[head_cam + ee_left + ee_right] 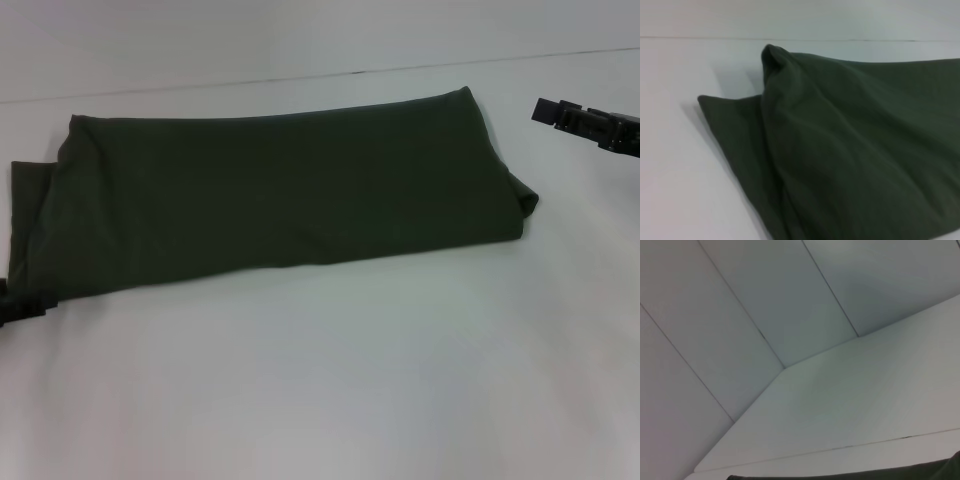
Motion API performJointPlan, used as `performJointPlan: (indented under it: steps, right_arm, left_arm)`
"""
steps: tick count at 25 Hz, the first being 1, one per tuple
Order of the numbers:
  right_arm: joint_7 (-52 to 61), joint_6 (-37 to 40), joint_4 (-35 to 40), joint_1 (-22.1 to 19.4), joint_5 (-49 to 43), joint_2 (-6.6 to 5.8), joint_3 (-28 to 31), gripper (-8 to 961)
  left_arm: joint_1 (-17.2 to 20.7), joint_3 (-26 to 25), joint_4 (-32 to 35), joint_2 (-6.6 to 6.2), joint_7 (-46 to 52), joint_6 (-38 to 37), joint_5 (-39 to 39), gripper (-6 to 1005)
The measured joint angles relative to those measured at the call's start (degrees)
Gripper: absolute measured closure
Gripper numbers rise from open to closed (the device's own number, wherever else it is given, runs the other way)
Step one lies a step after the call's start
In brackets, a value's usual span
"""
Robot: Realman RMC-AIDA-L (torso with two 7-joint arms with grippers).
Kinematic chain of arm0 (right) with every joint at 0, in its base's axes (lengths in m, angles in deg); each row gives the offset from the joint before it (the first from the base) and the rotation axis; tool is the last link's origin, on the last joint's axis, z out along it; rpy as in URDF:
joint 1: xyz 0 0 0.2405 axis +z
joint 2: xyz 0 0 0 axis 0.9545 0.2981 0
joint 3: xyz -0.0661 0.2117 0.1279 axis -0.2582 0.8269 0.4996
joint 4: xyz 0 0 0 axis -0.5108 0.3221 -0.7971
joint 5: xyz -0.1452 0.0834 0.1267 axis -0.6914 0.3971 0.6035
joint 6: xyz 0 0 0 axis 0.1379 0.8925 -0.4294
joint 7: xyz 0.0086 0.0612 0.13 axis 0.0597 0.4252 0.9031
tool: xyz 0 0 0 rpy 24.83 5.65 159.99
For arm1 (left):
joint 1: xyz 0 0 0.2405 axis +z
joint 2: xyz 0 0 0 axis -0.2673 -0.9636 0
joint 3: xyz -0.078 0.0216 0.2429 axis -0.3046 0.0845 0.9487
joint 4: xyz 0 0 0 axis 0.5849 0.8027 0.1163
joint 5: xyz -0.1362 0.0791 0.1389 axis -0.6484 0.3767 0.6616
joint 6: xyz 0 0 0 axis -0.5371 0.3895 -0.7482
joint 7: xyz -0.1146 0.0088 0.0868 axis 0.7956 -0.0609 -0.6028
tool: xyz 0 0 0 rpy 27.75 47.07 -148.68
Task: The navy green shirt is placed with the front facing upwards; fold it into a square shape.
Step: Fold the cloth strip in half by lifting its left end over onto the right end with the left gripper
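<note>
The navy green shirt [280, 190] lies on the white table as a long folded band with its plain green side up. It runs from the far left edge to right of centre. My left gripper [14, 306] shows only as a dark bit at the shirt's near left corner, touching the cloth. In the left wrist view the shirt [855, 150] fills most of the frame, with a raised fold at one corner. My right gripper [585, 124] hovers above the table, apart from the shirt's right end. The right wrist view catches only a thin strip of the shirt [890, 474].
The white table [330, 380] stretches out in front of the shirt. Its far edge meets pale wall panels [740, 300] behind.
</note>
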Motion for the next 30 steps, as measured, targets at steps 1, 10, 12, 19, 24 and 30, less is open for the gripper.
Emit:
performJointPlan:
  steps: [1,10,12,19,24,30]
  right_arm:
    - [0.05,0.03,0.0,0.0,-0.01,-0.03,0.0,299]
    - [0.43,1.0,0.0,-0.46,0.2,-0.28,0.14,299]
    - [0.44,1.14,0.0,-0.53,0.25,-0.29,0.42,299]
    - [0.46,1.17,0.0,-0.4,0.28,-0.48,0.86,300]
    - [0.46,1.17,0.0,-0.35,0.27,-0.49,0.87,300]
    - [0.46,1.15,0.0,-0.37,0.28,-0.61,0.98,300]
  left_arm:
    - [-0.24,-0.06,-0.49,-0.15,0.0,0.65,0.13,139]
    - [-0.8,0.12,-1.69,-0.49,0.05,3.82,0.62,139]
    - [-0.92,0.28,-1.86,-0.53,0.12,3.59,1.05,139]
    - [-1.52,0.88,-2.75,-0.62,0.49,2.52,1.59,139]
    - [-1.96,1.12,-3.05,-0.8,0.5,2.06,1.6,140]
    - [-2.37,1.22,-3.3,-0.98,0.42,2.13,1.6,140]
